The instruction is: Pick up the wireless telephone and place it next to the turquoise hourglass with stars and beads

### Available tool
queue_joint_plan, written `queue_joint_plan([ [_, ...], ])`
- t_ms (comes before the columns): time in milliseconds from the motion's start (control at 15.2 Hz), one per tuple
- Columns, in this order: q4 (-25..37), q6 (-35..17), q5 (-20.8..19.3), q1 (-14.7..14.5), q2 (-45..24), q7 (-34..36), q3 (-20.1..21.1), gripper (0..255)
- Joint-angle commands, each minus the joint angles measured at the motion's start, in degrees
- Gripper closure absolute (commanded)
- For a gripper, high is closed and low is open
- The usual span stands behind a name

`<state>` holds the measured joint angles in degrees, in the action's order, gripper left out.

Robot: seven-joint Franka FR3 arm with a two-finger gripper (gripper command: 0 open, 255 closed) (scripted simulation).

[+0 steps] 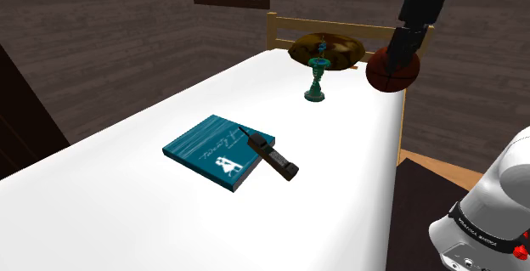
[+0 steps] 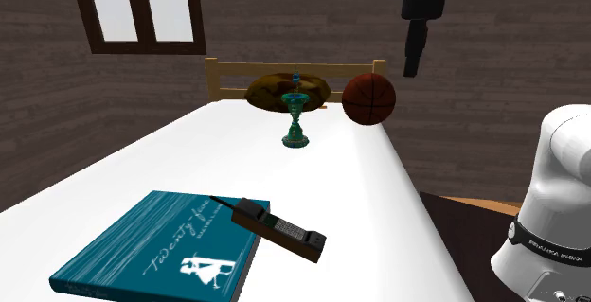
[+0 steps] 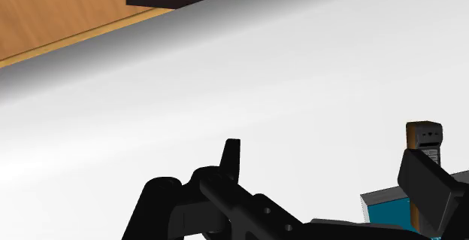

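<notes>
Partly on the teal book [image 1: 206, 148] lies the telephone [image 1: 273, 155], basketball [image 1: 392, 68] near the hourglass [image 1: 318, 76], fingers [image 3: 425, 184] wide.

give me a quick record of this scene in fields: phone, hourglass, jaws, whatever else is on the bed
surface: white bed with wooden headboard
telephone: dark handset, antenna end on the teal book, other end off its edge
hourglass: teal, upright near the headboard, well apart from the telephone
other: basketball and brown cushion at the head end
jaws: open, holding nothing, high up near the basketball
task state: telephone not yet picked up
</notes>
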<state>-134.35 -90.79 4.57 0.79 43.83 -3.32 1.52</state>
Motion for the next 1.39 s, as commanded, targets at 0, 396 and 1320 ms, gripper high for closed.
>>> queue_joint_plan([
  [0, 0.0, 0.0, 0.0, 0.0, 0.0, 0.0, 0.0, 0],
  [396, -6.14, -12.6, 3.34, -2.42, -2.92, 3.13, 5.05, 0],
  [1320, -8.81, -43.14, 5.61, -5.8, -22.31, 11.79, 18.33, 0],
])
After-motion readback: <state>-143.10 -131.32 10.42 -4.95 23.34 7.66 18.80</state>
